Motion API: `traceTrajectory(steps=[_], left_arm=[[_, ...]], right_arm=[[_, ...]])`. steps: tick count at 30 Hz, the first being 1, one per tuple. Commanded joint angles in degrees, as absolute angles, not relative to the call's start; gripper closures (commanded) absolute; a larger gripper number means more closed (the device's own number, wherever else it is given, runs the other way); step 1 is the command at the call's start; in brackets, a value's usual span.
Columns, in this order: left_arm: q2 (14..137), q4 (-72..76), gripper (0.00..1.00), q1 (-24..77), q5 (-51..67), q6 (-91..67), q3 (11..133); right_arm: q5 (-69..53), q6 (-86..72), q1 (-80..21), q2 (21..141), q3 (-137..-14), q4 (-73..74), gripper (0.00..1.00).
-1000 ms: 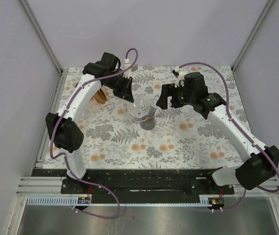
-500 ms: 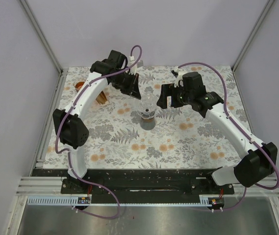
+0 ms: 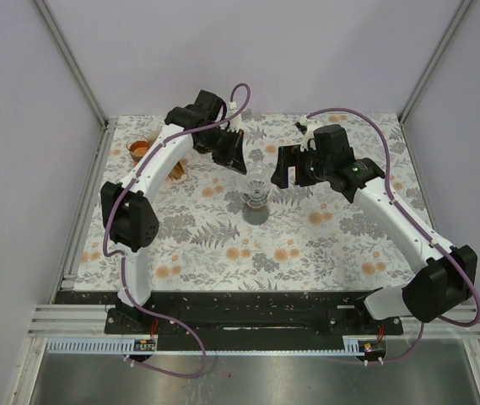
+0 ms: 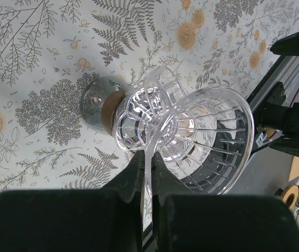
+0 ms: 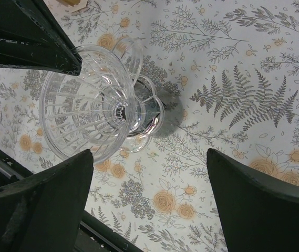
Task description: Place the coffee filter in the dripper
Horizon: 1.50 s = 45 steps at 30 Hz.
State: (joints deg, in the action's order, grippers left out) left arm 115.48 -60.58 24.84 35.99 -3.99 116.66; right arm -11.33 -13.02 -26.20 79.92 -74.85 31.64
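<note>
The dripper (image 4: 191, 131), which looks clear and ribbed rather than tinted in the wrist views, sits mid-counter on a dark round vessel (image 4: 94, 100) with a cork-coloured collar, its wide mouth facing up. The left gripper (image 4: 149, 165) is pinched tight on the dripper's rim, probably to set the cone in place on the vessel. The right gripper (image 5: 146, 157) hangs just beside it with its jaws spread wide and nothing between them, as if ready to fetch. What is probably the coffee filter (image 3: 175, 169), a brown piece partly hidden behind the left arm, lies well apart at the far left of the floral counter (image 3: 324, 245), not yet in the cone. No brand, label or writing can be read anywhere.
</note>
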Motion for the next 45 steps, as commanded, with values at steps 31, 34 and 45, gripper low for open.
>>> traceTrajectory(steps=[31,34,45], left_arm=[[97.3,-37.1,0.46,9.3,1.6,3.3,101.3],[98.5,-32.7,0.59,8.2,-3.8,3.3,100.4],[113.5,-35.8,0.75,5.5,-7.4,2.1,110.6]], right_arm=[[-5.0,-9.9,-25.9,73.7,-74.5,32.5,0.04],[-5.2,-9.2,-25.9,74.0,-74.1,32.4,0.04],[-3.9,-7.2,-25.8,72.0,-71.7,32.5,0.02]])
